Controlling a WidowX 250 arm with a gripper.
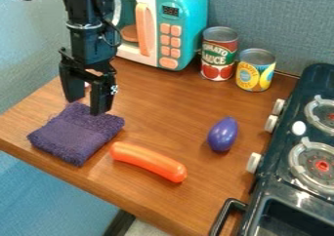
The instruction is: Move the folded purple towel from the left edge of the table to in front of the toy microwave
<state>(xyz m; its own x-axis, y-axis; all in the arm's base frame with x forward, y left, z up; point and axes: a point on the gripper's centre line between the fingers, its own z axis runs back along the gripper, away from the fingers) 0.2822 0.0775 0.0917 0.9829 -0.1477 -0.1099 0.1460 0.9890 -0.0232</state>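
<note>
The black gripper [87,103] hangs from the upper left with its two fingers apart and nothing between them. It is over the back edge of a folded dark purple towel [77,132]; whether it touches the cloth I cannot tell. In front of the towel, to its right, lies an orange sausage-shaped toy [149,162] at a slant. A purple egg-shaped toy [223,134] rests farther right on the wooden counter [163,113].
A teal and white toy microwave [182,30] stands at the back. Beside it are a tomato sauce can [219,53] and a yellow-labelled can [255,70]. Along the right is a dark toy stove [287,181], with a black handle [225,215] jutting out at its front.
</note>
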